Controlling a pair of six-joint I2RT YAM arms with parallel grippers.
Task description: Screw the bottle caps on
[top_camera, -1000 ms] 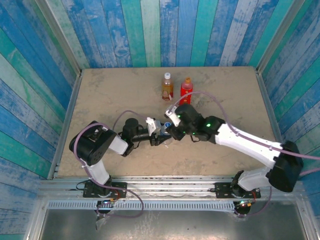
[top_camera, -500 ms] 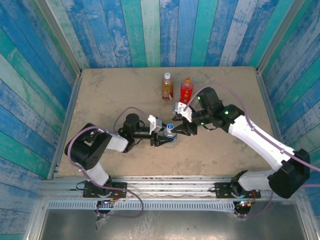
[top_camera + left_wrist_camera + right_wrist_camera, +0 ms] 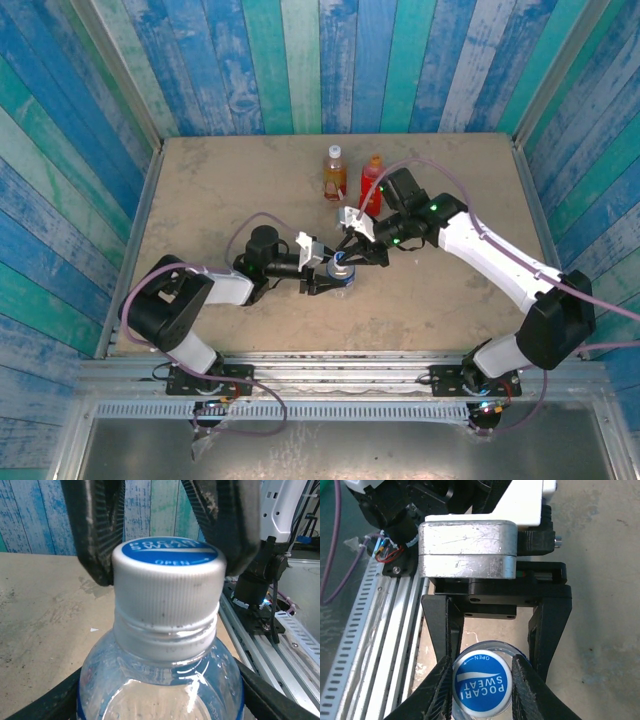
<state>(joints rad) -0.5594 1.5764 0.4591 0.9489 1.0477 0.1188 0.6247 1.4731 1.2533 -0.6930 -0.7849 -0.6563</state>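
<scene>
The blue cap [image 3: 482,682] sits on the clear bottle [image 3: 160,690], which stands upright mid-tabletop [image 3: 220,180], nearer the near edge. The right gripper [image 3: 349,257], just beside the cap half a second ago, now pinches it on both sides, its arm reaching in from the right. The left gripper [image 3: 328,273] clamps the bottle's body.
</scene>
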